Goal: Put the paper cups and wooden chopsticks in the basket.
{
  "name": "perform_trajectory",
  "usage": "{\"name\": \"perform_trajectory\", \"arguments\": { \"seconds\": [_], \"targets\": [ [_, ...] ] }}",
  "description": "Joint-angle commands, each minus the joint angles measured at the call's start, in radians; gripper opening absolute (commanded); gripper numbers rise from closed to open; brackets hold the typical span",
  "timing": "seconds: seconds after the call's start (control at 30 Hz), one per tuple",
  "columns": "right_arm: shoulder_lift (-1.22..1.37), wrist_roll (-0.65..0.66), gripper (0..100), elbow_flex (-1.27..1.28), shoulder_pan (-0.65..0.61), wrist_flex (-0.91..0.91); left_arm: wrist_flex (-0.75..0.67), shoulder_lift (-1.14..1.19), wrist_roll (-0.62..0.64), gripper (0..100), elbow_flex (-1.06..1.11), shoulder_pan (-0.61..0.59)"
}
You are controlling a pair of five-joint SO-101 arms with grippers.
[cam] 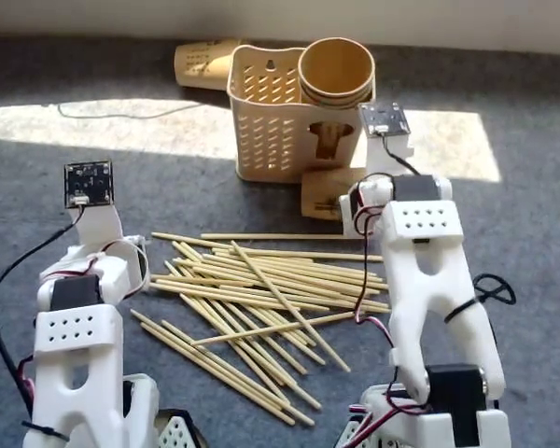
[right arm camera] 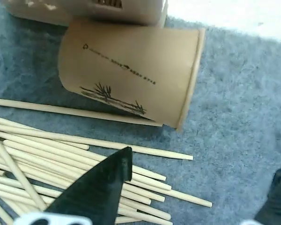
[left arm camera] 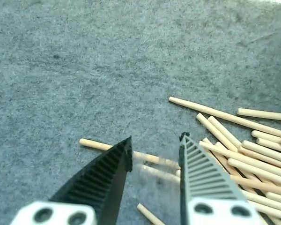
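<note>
Left tool [left arm camera: 155, 138] spread over chopsticks [left arm camera: 262, 161]; right tool [right arm camera: 202, 161], seemingly spread, near fallen cup [right arm camera: 126, 70].

Looking down on a grey carpeted worktop [cam: 523, 243]. The left arm [cam: 79, 317] points its jaws at loose chopsticks on the carpet. A loose pile of wooden chopsticks [cam: 261, 289] lies just beside them, spreading between the two arms. The right arm [cam: 429, 261] extends farther, its jaws next to a paper cup [cam: 319, 196] lying on its side. Just beyond those jaws stands a cream slotted basket [cam: 266, 121], with stacked paper cups [cam: 336, 67] upright inside. A second lying cup [cam: 203, 63] rests behind the basket, well apart from both pairs of jaws.
</note>
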Motion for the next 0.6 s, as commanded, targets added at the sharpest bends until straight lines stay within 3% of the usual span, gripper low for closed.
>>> {"name": "perform_trajectory", "arguments": {
  "seconds": [0.0,0.57],
  "targets": [
    [0.038,0.014,41.8,-0.001,-0.016,-0.056,-0.018,-0.022,-0.009,16,-0.001,-0.01],
    [0.068,0.091,34.3,0.005,-0.197,-0.193,-0.044,-0.022,-0.009,16,0.008,-0.015]
  ]
}}
